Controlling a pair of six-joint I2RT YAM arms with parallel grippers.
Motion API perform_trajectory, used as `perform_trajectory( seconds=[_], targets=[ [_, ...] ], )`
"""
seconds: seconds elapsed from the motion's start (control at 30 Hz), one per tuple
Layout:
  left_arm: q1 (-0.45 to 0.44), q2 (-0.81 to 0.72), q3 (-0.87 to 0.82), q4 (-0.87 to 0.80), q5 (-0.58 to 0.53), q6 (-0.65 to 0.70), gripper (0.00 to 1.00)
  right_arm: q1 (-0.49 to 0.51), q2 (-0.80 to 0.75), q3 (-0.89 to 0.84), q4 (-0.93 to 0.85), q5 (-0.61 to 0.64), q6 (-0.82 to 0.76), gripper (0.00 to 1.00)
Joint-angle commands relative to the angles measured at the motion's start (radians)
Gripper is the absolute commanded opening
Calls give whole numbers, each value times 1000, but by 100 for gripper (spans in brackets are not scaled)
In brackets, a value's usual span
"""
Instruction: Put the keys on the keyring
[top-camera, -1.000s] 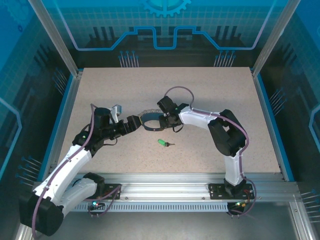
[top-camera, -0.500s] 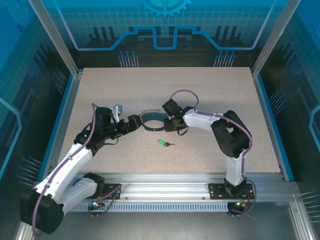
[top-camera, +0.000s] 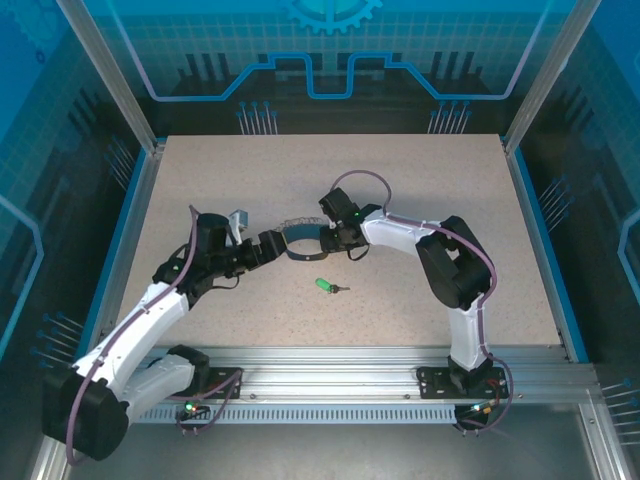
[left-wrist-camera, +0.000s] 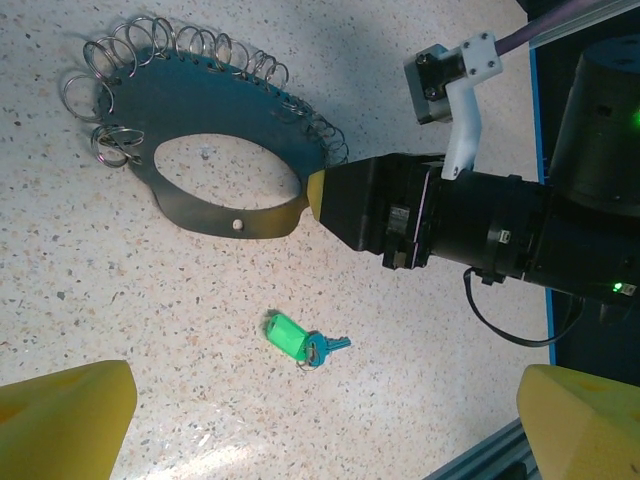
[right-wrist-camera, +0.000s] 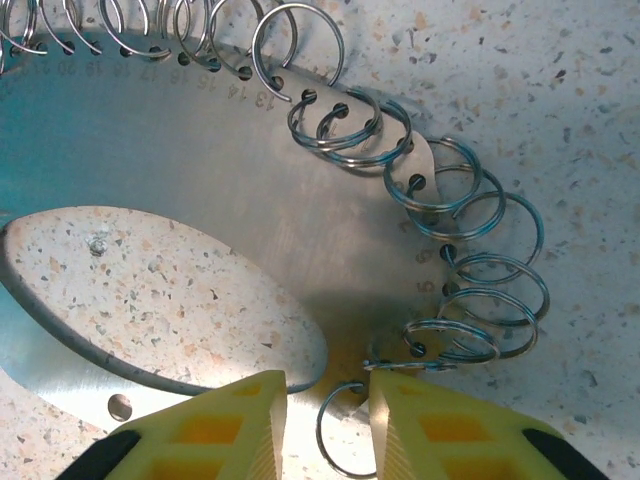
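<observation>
On the near side of the keyring (left-wrist-camera: 215, 110), apart from it, the green-headed key (left-wrist-camera: 295, 338) lies on the counter (top-camera: 400, 180). Left pincer (left-wrist-camera: 320, 425) stands wide near the keyring's left side. Right pincer (right-wrist-camera: 325, 430) sits narrow at its right rim with a wire ring between the fingertips; grip cannot be confirmed.

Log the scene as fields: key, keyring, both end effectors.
key: small green-headed metal key, loose on the speckled table, apart from the keyring
keyring: flat dark teal oval plate edged with silvery split rings, lying on the table
left end effector: open wide, empty
right end effector: fingers narrowly apart at the plate's edge, one split ring between them; grip unclear
key on ring: not yet
</observation>
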Motion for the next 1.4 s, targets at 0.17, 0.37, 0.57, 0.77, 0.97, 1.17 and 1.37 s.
perform_trajectory(
  seconds=[0.17,0.37,0.57,0.77,0.97,1.17,1.37],
  targets=[
    [-39,33,25,46,-33,-45,99,-41,-4,-33,20,-49,-52,29],
    [-57,55,36,66,-67,-42,99,-55,-63,-59,8,-87,-122,35],
    [-60,47,37,58,-123,-24,99,-60,-152,-84,-15,-122,-183,38],
    [-60,45,71,29,-172,0,99,-54,-158,-66,-66,-106,-277,38],
    [-60,92,128,-6,-171,24,99,-44,-158,-78,-85,-61,-361,40],
    [-60,102,130,-5,-160,27,99,-7,-128,-63,-85,-56,-437,42],
    [-61,91,128,-12,-154,28,99,24,-75,-19,-110,-2,-490,41]
  ],
)
